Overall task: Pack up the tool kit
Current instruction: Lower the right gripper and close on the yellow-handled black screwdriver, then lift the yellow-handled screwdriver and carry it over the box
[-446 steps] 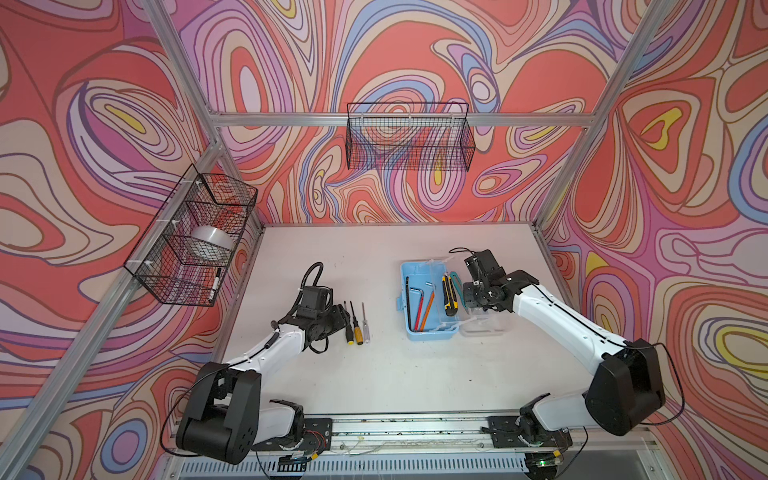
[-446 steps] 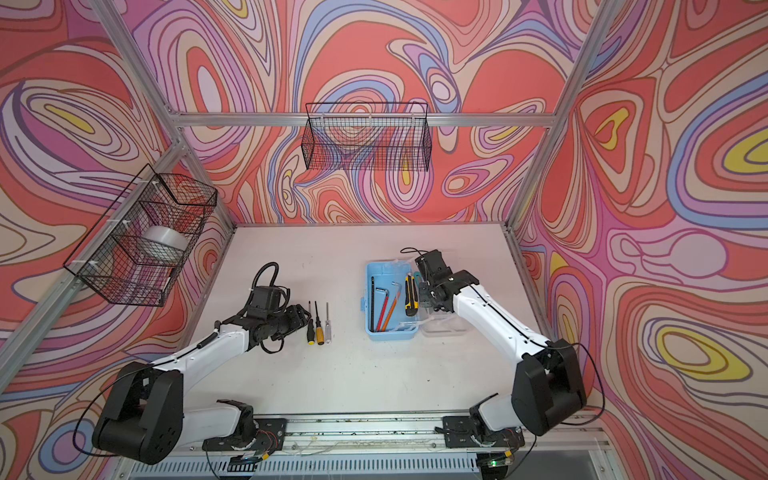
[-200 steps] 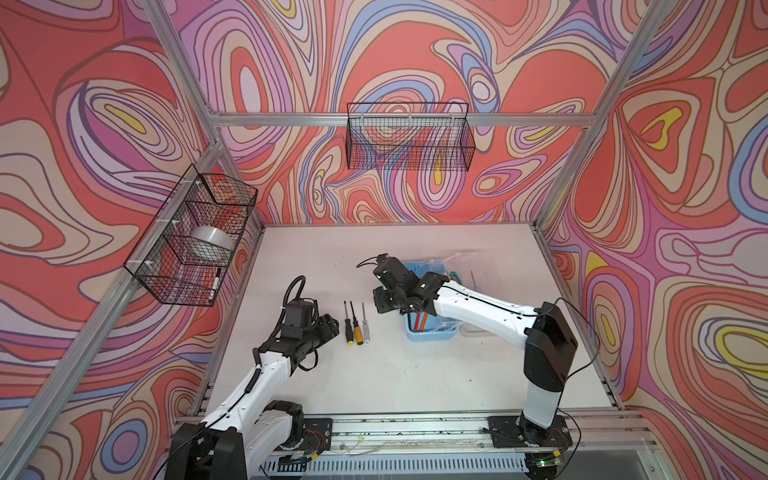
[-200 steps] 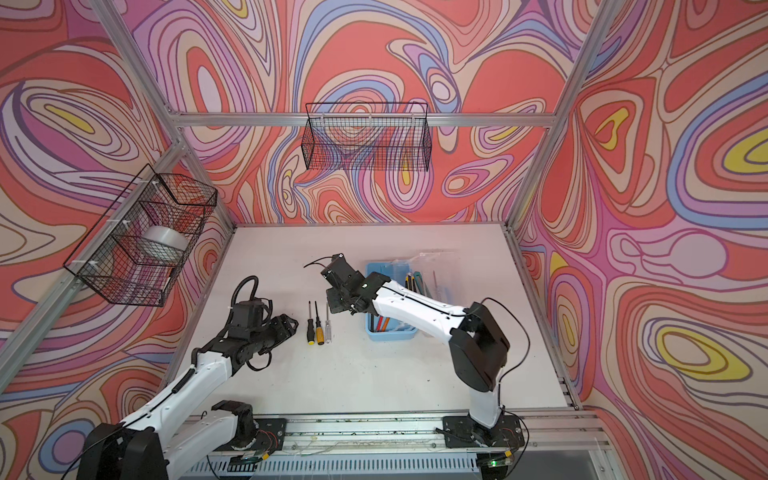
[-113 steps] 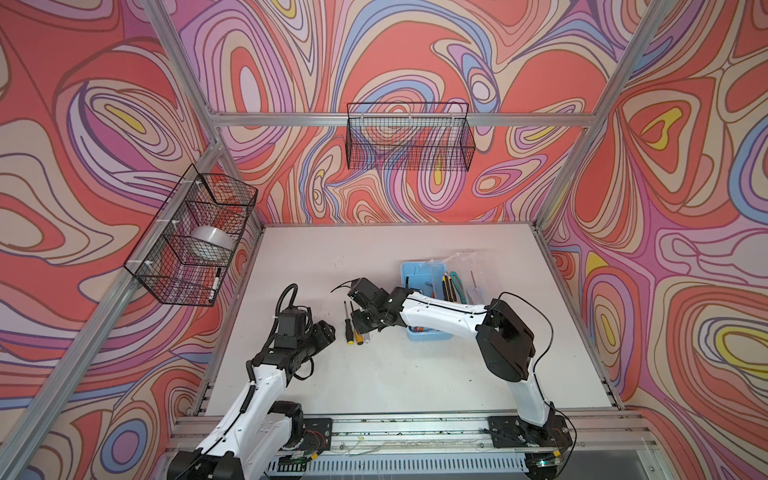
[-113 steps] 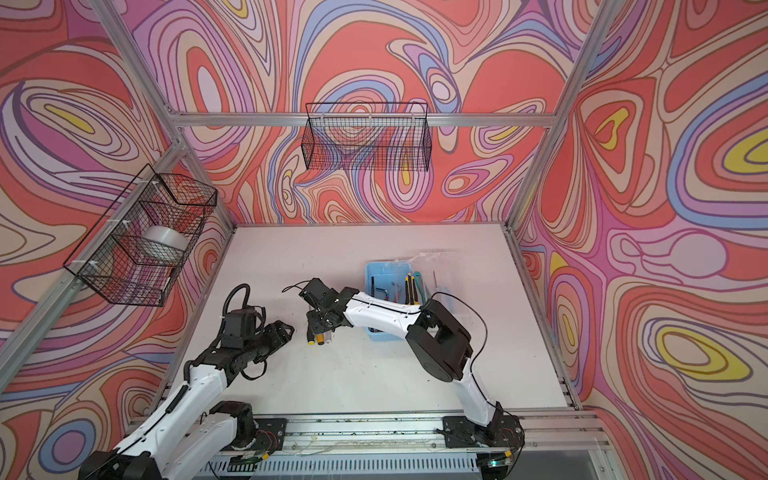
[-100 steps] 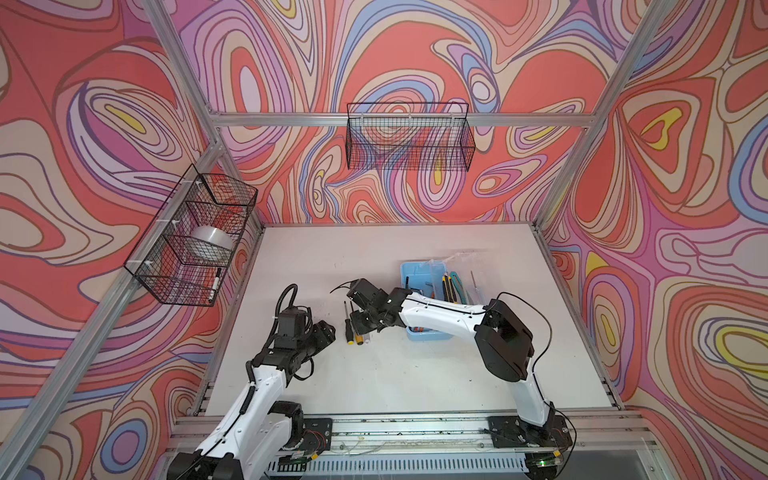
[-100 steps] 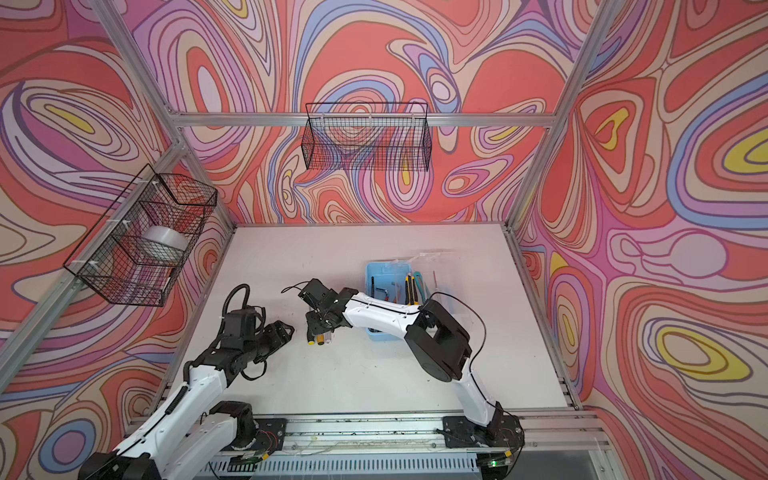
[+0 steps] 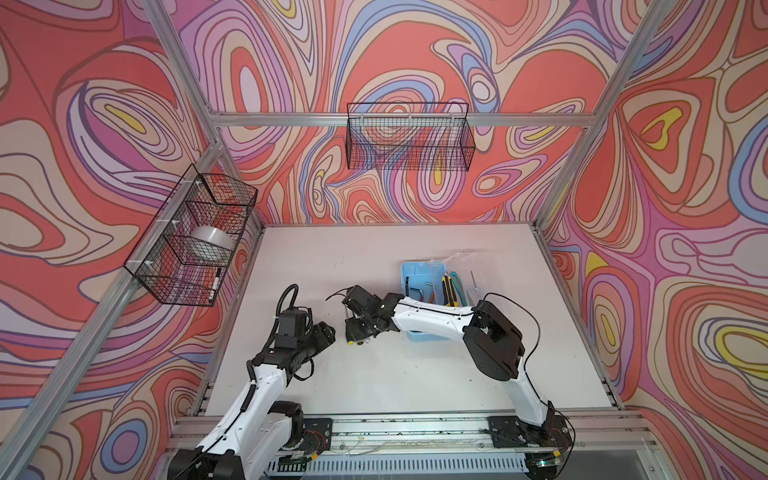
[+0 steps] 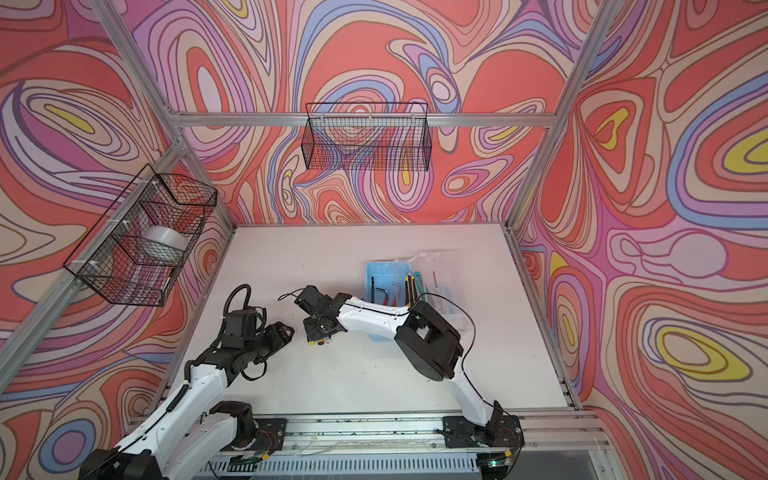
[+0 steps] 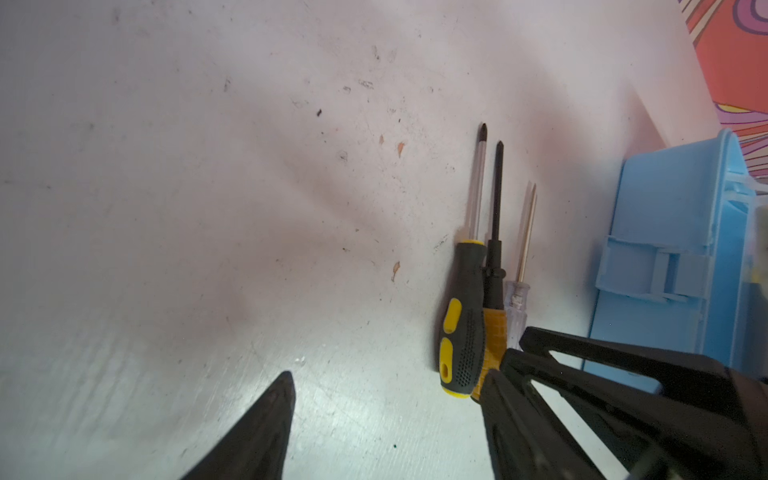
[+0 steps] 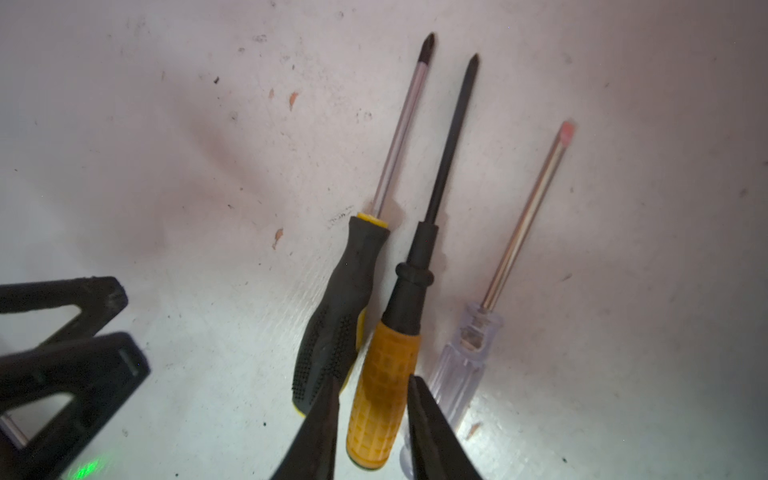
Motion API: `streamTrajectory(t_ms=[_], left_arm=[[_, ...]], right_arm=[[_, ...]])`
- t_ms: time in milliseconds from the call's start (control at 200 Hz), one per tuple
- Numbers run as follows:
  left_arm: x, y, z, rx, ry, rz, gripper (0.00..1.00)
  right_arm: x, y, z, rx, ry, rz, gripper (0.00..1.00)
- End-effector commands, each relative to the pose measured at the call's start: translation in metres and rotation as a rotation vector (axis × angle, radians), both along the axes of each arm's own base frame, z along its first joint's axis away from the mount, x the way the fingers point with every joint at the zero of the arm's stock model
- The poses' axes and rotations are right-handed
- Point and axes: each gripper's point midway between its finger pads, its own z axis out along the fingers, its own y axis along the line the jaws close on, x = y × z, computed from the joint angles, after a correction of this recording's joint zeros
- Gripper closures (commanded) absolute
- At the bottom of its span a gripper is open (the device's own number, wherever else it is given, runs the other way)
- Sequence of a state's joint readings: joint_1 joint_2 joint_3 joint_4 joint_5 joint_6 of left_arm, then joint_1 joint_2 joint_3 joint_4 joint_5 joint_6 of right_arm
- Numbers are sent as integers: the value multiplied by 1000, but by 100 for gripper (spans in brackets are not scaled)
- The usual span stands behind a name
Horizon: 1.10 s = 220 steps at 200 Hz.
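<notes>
Three screwdrivers lie side by side on the white table: a black-and-yellow one (image 12: pixel 345 307), an orange-handled one (image 12: pixel 386 382) and a clear-handled one (image 12: pixel 465 365). My right gripper (image 12: pixel 372 386) has reached across to them (image 9: pixel 357 336) and is still part open around the orange handle, one finger on each side; the tool still rests on the table. My left gripper (image 9: pixel 326 332) hovers open just left of them, with bare table between its fingers (image 11: pixel 388 386). The light-blue tool kit box (image 9: pixel 409 270) stands open to the right, with hex keys and utility knives (image 9: pixel 446 286) inside.
The box's clear lid (image 9: pixel 469 266) hangs open on its right side. A black wire basket (image 9: pixel 195 232) with a tape roll (image 9: pixel 212 239) hangs on the left wall, and another basket (image 9: pixel 409 137) on the back wall. An aluminium rail (image 9: pixel 395 428) runs along the front.
My right arm swung left from the box to the screwdrivers and came down around the orange handle. My left arm drew back from the screwdrivers toward the front left.
</notes>
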<state>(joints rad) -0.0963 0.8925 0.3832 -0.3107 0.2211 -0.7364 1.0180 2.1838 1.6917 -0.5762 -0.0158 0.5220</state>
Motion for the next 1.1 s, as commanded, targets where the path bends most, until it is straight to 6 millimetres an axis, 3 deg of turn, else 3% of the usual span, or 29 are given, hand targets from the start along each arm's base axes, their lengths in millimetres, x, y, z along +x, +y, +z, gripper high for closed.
streamTrajectory(t_ms=[0, 456, 631, 871, 1041, 1097], left_arm=[[-6, 1, -10, 0, 30, -2, 29], [-2, -1, -14, -11, 36, -8, 29], [6, -2, -11, -13, 15, -9, 30], [12, -4, -12, -20, 11, -16, 30], [18, -6, -16, -27, 18, -22, 30], [21, -7, -15, -32, 16, -24, 30]], right_arm=[[0, -1, -14, -41, 3, -8, 70], [5, -4, -39, -111, 10, -15, 70], [4, -7, -43, -129, 12, -14, 75], [5, -7, -29, -105, -5, -17, 84], [8, -8, -5, -78, -46, -23, 100], [9, -9, 6, -61, -63, -24, 100]])
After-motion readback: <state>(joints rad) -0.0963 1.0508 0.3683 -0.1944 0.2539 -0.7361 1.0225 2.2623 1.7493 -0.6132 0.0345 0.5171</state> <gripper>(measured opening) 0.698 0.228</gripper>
